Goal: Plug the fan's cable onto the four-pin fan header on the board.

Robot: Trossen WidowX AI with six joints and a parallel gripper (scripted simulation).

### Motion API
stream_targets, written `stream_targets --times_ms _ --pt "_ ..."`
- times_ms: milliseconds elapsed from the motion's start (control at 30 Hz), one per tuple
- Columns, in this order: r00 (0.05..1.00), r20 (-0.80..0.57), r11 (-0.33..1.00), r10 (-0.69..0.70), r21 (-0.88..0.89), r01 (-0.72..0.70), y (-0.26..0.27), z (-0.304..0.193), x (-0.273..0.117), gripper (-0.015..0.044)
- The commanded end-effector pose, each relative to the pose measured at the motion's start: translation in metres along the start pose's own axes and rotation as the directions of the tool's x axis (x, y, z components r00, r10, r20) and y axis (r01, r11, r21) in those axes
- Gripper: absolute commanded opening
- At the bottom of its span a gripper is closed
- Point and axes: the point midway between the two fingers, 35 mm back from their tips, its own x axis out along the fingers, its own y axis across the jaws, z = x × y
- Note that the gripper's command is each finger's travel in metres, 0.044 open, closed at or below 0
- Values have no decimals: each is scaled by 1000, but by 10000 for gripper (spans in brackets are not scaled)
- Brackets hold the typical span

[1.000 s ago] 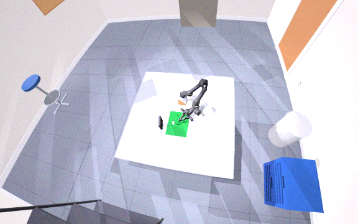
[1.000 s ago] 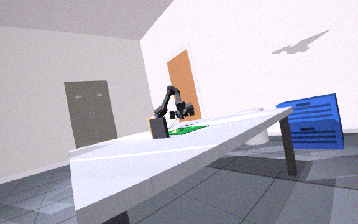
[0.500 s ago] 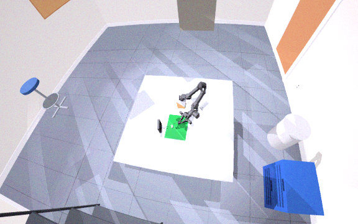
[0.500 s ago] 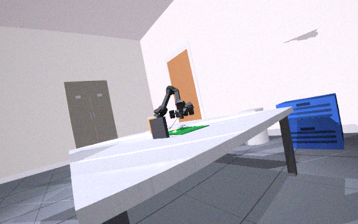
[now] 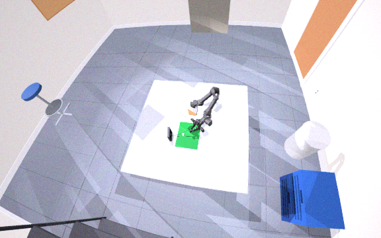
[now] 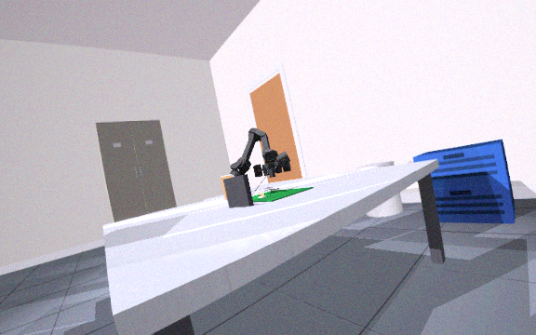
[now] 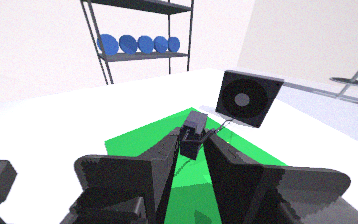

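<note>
Dark plug [image 7: 194, 134] sitting between fingertips, over green board [image 5: 188, 140] [image 6: 283, 194] [image 7: 130, 144]; whether it is touching the header, cannot tell. Fingers [image 5: 194, 128] [image 6: 271, 173] closing on the plug, only a narrow gap between them. In the wrist view the plug's long axis is running up-down, leaning slightly, top end tipping right; which end is the mating face, cannot tell. Cable [image 7: 219, 129] leading from the plug toward black fan [image 5: 169, 133] [image 6: 238, 191] [image 7: 250, 98], which is standing upright just beside the board's edge. Board lying flat on white bench [image 5: 223, 158] [image 6: 194, 251] [image 7: 45, 120], well in from the bench edges. Orange piece [image 5: 192, 112] [image 6: 224, 187] standing near the board on the arm side. Open room showing beyond the board, on the side away from the arm's base.
</note>
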Motion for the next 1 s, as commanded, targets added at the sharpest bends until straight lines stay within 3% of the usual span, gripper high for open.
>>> stream_targets --times_ms 0,967 --pt "1000 4 1000 -4 1 4 0 -4 0 0" --pt "1000 3 1000 -5 3 5 5 -28 -2 0"
